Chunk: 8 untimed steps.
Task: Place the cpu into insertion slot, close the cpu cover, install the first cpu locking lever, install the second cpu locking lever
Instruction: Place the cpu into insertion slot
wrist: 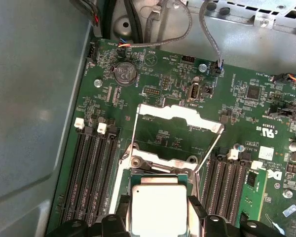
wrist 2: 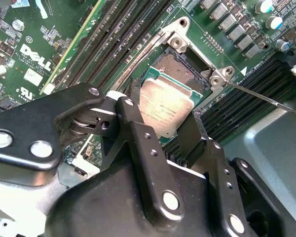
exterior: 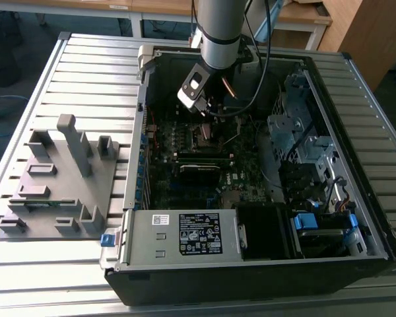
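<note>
Inside the open black computer case (exterior: 251, 290), on the green circuit board (wrist: 266, 98): one cpu (wrist 2: 163, 106), a flat square with a matte silvery lid, clamped at two opposite edges between the black metal fingers (wrist: 197, 212) of the gripper (wrist: 159, 222). It is held low over the insertion slot (wrist 2: 181, 69), whose dark pin field is partly exposed inside a silvery rim. The cpu cover (wrist: 180, 113), a thin bright frame with a square window, is swung open. A locking lever (wrist 2: 266, 98), a thin straight steel wire, runs out from a socket corner.

dull silvery metal cpu (wrist: 159, 210), shiny bare metal cpu cover (wrist: 187, 114).
</note>
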{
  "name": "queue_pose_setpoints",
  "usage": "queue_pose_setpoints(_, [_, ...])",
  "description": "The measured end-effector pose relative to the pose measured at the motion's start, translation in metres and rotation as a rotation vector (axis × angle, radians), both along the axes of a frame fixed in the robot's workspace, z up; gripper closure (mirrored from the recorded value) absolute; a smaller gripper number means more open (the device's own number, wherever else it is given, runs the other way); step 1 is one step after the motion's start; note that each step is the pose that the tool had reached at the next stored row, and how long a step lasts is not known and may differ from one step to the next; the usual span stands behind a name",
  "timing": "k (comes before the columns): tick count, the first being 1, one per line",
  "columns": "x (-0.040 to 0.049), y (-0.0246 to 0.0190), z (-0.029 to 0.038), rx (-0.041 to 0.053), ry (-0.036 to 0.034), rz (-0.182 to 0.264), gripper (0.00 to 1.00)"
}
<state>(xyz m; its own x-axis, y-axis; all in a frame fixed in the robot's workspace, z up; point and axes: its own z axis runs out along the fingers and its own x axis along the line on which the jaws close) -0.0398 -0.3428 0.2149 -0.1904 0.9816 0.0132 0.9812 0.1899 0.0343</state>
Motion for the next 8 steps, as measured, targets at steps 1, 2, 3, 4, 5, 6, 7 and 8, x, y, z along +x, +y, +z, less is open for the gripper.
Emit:
queue_pose_setpoints(1, [0.0000,0.0000,0.0000,0.0000,0.0000,-0.001,0.46])
queue_pose_setpoints(2, [0.0000,0.0000,0.0000,0.0001,-0.0001,-0.003,0.46])
queue_pose_setpoints(3, [0.0000,0.0000,0.0000,0.0000,0.0000,-0.004,0.46])
queue_pose_setpoints(4, [0.0000,0.0000,0.0000,0.0000,0.0000,-0.005,0.46])
queue_pose_setpoints(5, [0.0000,0.0000,0.0000,0.0001,0.0000,-0.007,0.46])
queue_pose_setpoints(6, [0.0000,0.0000,0.0000,0.0001,0.0000,-0.008,0.46])
queue_pose_setpoints(7, [0.0000,0.0000,0.0000,0.0000,-0.0001,-0.009,0.46])
queue_pose_setpoints(8, [0.0000,0.0000,0.0000,0.0000,0.0000,-0.010,0.46])
